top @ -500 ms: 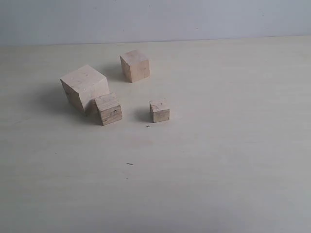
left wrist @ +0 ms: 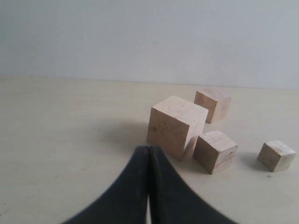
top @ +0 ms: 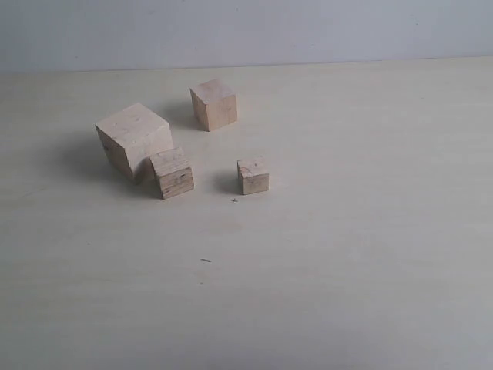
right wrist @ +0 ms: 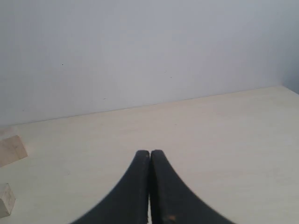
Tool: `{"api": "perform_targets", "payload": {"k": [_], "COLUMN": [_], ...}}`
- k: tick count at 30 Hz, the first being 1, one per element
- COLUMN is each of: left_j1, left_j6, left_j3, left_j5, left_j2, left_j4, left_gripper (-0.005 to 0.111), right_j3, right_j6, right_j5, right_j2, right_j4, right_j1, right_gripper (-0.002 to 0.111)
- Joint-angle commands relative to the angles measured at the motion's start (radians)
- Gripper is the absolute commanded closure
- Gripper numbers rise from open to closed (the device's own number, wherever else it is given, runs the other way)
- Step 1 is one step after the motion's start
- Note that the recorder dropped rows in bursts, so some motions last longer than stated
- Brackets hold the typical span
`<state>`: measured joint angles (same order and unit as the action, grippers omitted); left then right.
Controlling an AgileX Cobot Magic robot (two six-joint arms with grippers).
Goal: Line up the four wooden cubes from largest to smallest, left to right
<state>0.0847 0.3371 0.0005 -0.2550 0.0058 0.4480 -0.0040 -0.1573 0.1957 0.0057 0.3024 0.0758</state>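
Four pale wooden cubes stand on the light table. The largest cube is at the left, with a smaller cube touching its front right corner. A mid-sized cube stands behind them, apart. The smallest cube sits alone to the right. My left gripper is shut and empty, a short way in front of the largest cube. My right gripper is shut and empty over bare table, with two cubes at its view's edge. Neither gripper shows in the exterior view.
A pale grey wall rises behind the table's far edge. Tiny dark specks mark the tabletop in front of the cubes.
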Motion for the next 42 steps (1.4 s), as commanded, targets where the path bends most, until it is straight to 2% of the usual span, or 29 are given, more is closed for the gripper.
{"api": "perform_targets", "payload": {"k": [1,5,12,19,21,26,27,28,30,31,34,35,39,42], "left_j1": [-0.001,-0.001,-0.001,-0.001,-0.001,-0.001,-0.001,-0.001,-0.001,-0.001,-0.001,-0.001,-0.001,-0.001], "left_j6": [-0.002,-0.002,-0.002,-0.002,-0.002,-0.002,-0.002,-0.002,-0.002,-0.002,-0.002,-0.002,-0.002,-0.002], "left_j3": [-0.001,-0.001,-0.001,-0.001,-0.001,-0.001,-0.001,-0.001,-0.001,-0.001,-0.001,-0.001,-0.001,-0.001], "left_j5": [0.003,0.003,0.003,0.003,0.003,0.003,0.003,0.003,0.003,0.003,0.003,0.003,0.003,0.003], "left_j2": [-0.006,-0.006,-0.006,-0.006,-0.006,-0.006,-0.006,-0.006,-0.006,-0.006,-0.006,-0.006,-0.006,-0.006], "left_j4": [0.002,0.002,0.002,0.002,0.002,0.002,0.002,0.002,0.002,0.002,0.002,0.002,0.002,0.002], "left_gripper": [0.107,0.107,0.107,0.107,0.107,0.107,0.107,0.107,0.107,0.107,0.107,0.107,0.107,0.107], "right_j3": [0.004,0.004,0.004,-0.151,-0.252,-0.456,-0.525,-0.553,-0.596,-0.625,-0.737,-0.820,-1.079,-1.221], "right_j6": [0.009,0.037,0.037,0.000,0.000,-0.026,-0.085,-0.135,-0.298,-0.455,-0.782,-0.815,-0.785,-0.662], "right_j5": [-0.022,-0.057,-0.232,-0.303,-0.271,-0.008,0.087,0.109,0.133,0.140,0.134,0.119,0.078,0.042], "right_j2": [-0.006,-0.006,-0.006,0.015,0.127,0.552,0.723,0.789,0.947,1.049,1.347,1.475,1.757,1.888], "right_j4": [0.045,0.181,0.357,0.254,0.254,0.238,0.276,0.312,0.460,0.586,0.899,0.915,0.787,0.586], "right_j1": [-0.005,-0.005,-0.005,-0.005,-0.005,-0.005,0.000,0.009,0.065,0.128,0.391,0.505,0.748,0.845], "right_gripper": [0.108,0.108,0.108,0.108,0.108,0.108,0.108,0.108,0.108,0.108,0.108,0.108,0.108,0.108]}}
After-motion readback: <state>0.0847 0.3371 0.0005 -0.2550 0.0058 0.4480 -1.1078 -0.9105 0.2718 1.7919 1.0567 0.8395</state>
